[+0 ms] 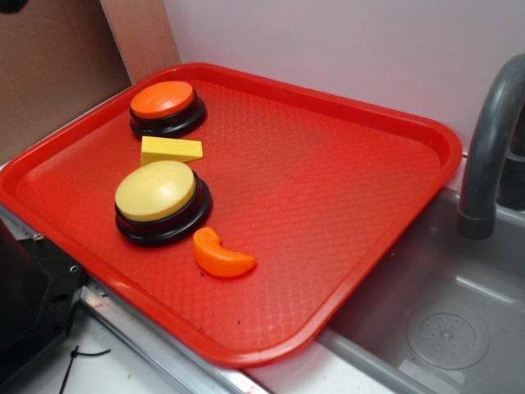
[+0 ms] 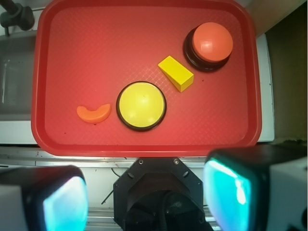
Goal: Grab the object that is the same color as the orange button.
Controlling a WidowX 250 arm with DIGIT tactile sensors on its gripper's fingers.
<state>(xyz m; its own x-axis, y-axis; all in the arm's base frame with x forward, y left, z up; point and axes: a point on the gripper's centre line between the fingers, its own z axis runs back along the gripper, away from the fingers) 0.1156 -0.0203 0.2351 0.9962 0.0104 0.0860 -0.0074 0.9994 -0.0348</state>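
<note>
Orange plastic is what I'm after: the small orange crescent point(image 1: 222, 254) lies flat on the red tray point(image 1: 344, 164), near its front edge, just beside the yellow button point(image 1: 160, 199) and well apart from the orange button point(image 1: 164, 105) at the far left. From the wrist camera my fingers point(image 2: 62, 204) stand wide apart, empty, well back from the tray. I judge the risk is clipping the yellow button's base on descent, or the glossy curve squirting out sideways, or confusing it with the yellow wedge block point(image 1: 171, 150).
</note>
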